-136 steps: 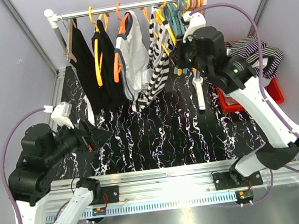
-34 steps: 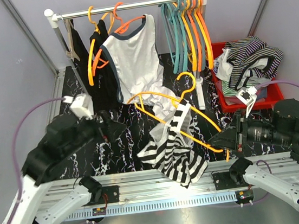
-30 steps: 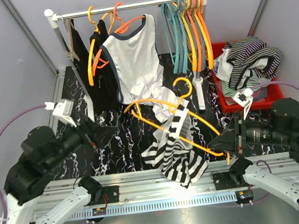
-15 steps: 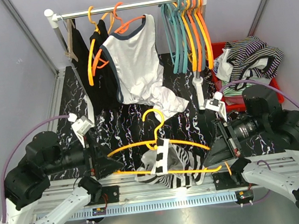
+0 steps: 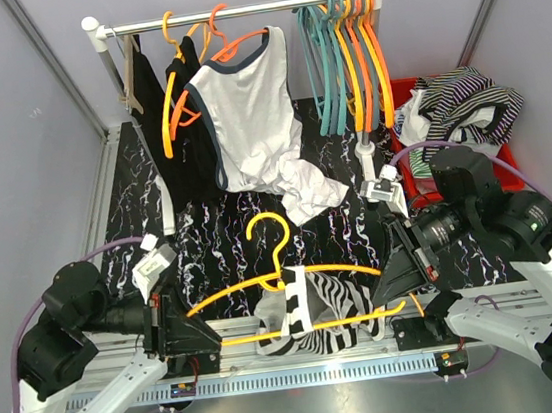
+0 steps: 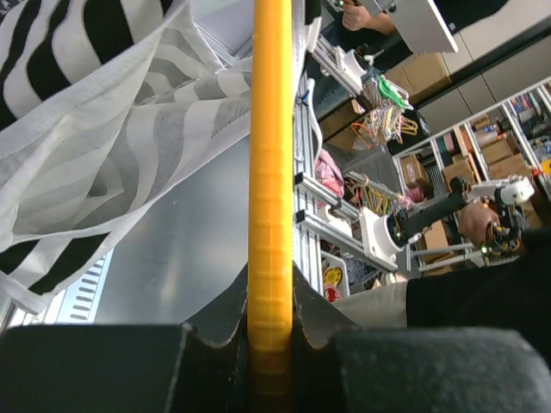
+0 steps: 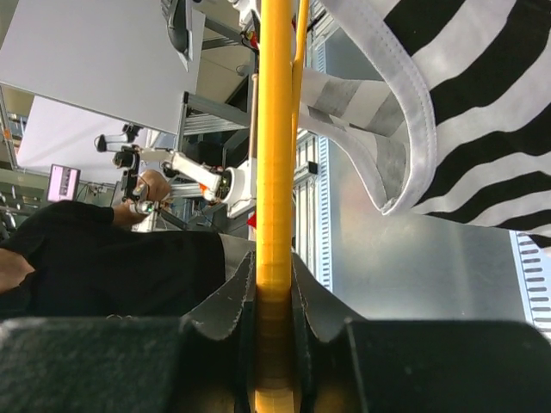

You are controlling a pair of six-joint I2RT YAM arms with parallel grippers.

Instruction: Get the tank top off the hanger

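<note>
A yellow hanger (image 5: 285, 278) is held level over the table's near edge, its hook pointing up. A black-and-white striped tank top (image 5: 315, 315) hangs from its bar, bunched toward the middle. My left gripper (image 5: 200, 329) is shut on the hanger's left end, and my right gripper (image 5: 396, 284) is shut on the right end. In the left wrist view the yellow bar (image 6: 271, 172) runs up from my left gripper (image 6: 271, 305), with the striped tank top (image 6: 103, 129) to its left. In the right wrist view the hanger (image 7: 275, 129) leaves my right gripper (image 7: 275, 297), the tank top (image 7: 465, 112) at its right.
A clothes rack (image 5: 232, 12) stands at the back with a white tank top (image 5: 249, 109) on an orange hanger, black garments (image 5: 171, 129) and several bare hangers (image 5: 347, 47). A red bin (image 5: 406, 90) with striped clothes (image 5: 460, 103) stands at the right.
My left gripper has closed on the hanger's left end. The hanger and tank top have come toward the near edge and levelled out between both grippers.
</note>
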